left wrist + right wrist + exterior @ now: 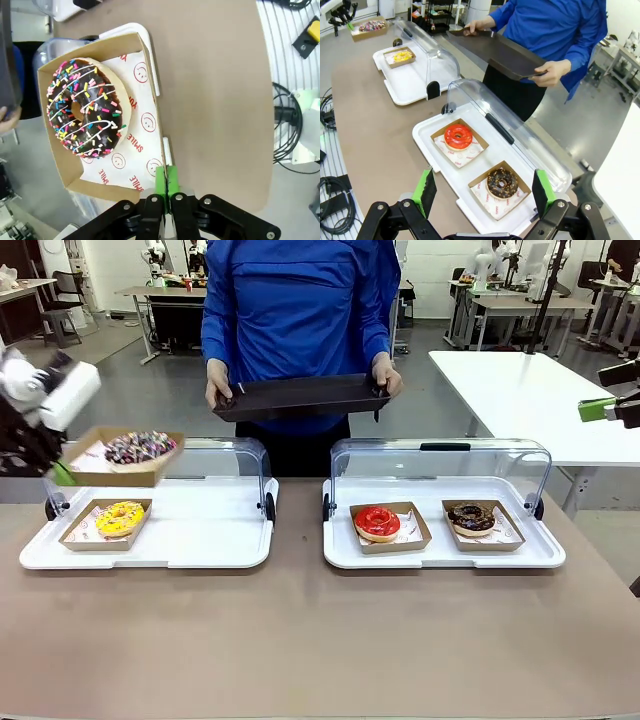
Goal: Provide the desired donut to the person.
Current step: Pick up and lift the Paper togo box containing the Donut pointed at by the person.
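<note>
Left claw [166,183] tight on cardboard tray [92,49] of chocolate-iced donut [86,111] with rainbow sprinkles and white drizzle.

- Front: person [295,310] cut at shoulders by top edge; legs mostly hidden behind table [300,640].
- Front: left arm [45,390] blurred, partly off left edge; left gripper [63,474] green tip in view at cardboard tray's near left corner.
- Front: right gripper [606,408] cut by right edge; one green pad [594,409] + bit of black in frame.
- L wrist: person's hand [8,121] blurred, cut by left edge; liner print [136,145] partly under sprinkle donut [86,114].
</note>
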Controlling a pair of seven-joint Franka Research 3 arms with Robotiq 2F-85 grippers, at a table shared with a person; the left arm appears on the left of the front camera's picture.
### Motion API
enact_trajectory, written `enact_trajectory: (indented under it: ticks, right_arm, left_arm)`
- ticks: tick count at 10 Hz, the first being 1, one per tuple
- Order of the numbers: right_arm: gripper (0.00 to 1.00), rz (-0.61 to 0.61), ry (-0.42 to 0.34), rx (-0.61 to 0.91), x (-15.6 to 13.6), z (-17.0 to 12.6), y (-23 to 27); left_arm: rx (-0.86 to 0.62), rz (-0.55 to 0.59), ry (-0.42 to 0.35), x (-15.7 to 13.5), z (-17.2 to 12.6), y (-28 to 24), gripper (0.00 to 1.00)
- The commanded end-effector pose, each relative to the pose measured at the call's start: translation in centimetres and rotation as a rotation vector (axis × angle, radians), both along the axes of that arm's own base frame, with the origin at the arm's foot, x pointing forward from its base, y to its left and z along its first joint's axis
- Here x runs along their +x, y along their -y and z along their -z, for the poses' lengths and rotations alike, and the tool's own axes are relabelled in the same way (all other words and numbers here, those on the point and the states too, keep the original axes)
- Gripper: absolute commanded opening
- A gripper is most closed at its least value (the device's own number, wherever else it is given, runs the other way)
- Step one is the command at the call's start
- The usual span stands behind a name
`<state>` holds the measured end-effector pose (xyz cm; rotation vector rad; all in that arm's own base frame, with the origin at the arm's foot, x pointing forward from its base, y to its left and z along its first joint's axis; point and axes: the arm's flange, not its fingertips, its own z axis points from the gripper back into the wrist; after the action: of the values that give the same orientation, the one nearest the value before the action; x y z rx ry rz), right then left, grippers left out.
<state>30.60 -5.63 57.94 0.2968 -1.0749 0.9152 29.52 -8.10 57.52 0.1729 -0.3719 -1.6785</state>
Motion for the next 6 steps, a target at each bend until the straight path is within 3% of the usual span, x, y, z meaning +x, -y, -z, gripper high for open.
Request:
enact_trajectory:
  ticks: [1, 2, 3, 4, 6]
  right_arm:
    - [1.0, -0.016, 0.002, -0.005, 0.1, 0.2, 0.0]
    - [1.0, -0.016, 0.002, -0.005, 0.1, 0.2, 0.0]
    - [1.0, -0.016, 0.002, -0.005, 0.1, 0.2, 0.0]
    - [1.0, -0.016, 0.002, -0.005, 0.1, 0.2, 0.0]
    - [1.0, -0.016, 0.002, -0.005, 0.1, 0.2, 0.0]
  left_arm:
    - [-0.034, 0.014, -0.038, -0.2, -0.9, -0.1, 0.0]
    - [-0.067, -0.018, -0.018, 0.2, -1.2, -0.4, 0.0]
    - [-0.093, 0.005, -0.049, 1.1, -0.5, -0.7, 0.0]
    - [-0.035, 0.007, -0.009, -0.6, -1.5, -0.6, 0.0]
    - [-0.035, 0.007, -0.009, -0.6, -1.5, -0.6, 0.0]
